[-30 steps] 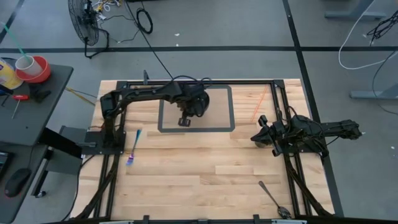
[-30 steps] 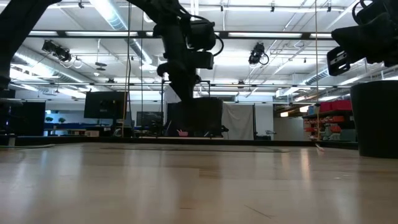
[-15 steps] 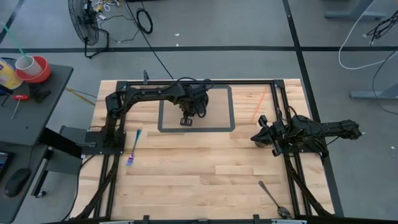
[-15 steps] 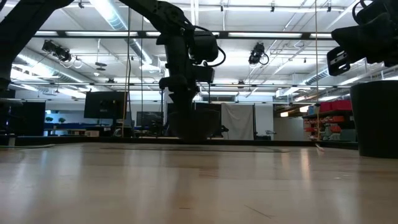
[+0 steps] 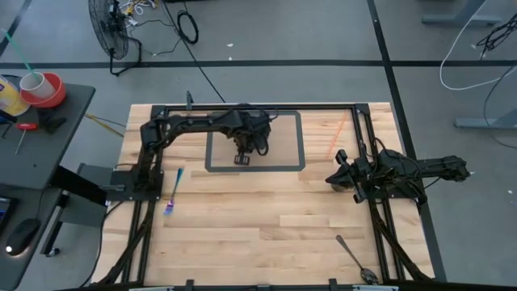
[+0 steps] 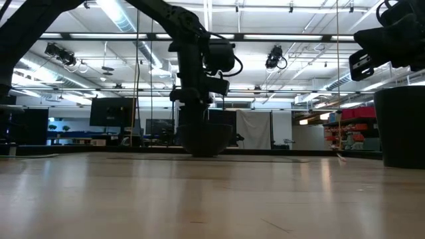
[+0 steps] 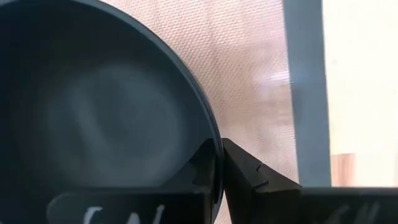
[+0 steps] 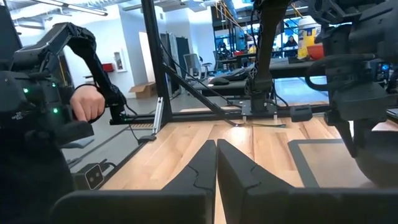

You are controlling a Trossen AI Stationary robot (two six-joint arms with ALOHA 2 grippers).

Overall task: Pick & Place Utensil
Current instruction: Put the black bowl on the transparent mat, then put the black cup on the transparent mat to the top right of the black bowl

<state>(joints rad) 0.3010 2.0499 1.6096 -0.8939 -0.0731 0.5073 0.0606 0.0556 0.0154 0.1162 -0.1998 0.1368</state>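
The left gripper [image 5: 243, 153] is down inside the grey-bordered rectangular mat [image 5: 296, 139] at the far middle of the wooden table [image 5: 266, 218], its fingers [image 7: 245, 177] pinched on the rim of a dark round bowl [image 7: 93, 118] that sits on the mat's woven surface (one finger inside the wall, one outside, with the rim between them). In the low view the bowl [image 6: 207, 141] rests on the table under the left arm's wrist. The right gripper [image 5: 338, 178] waits off the mat's right-hand near corner, well apart from the mat, with its two dark fingers [image 8: 239, 168] pressed together and nothing between them. The metal spoon [image 5: 353, 257] lies near the table's front edge, far from the mat and to the right of it, untouched by either gripper. A thin blue-and-purple utensil [image 5: 174, 191] lies on the wood to the left of the mat, just past its near left corner. Beyond the table, in the right wrist view, a person's hand [image 8: 87, 103] shows beside a dark frame.
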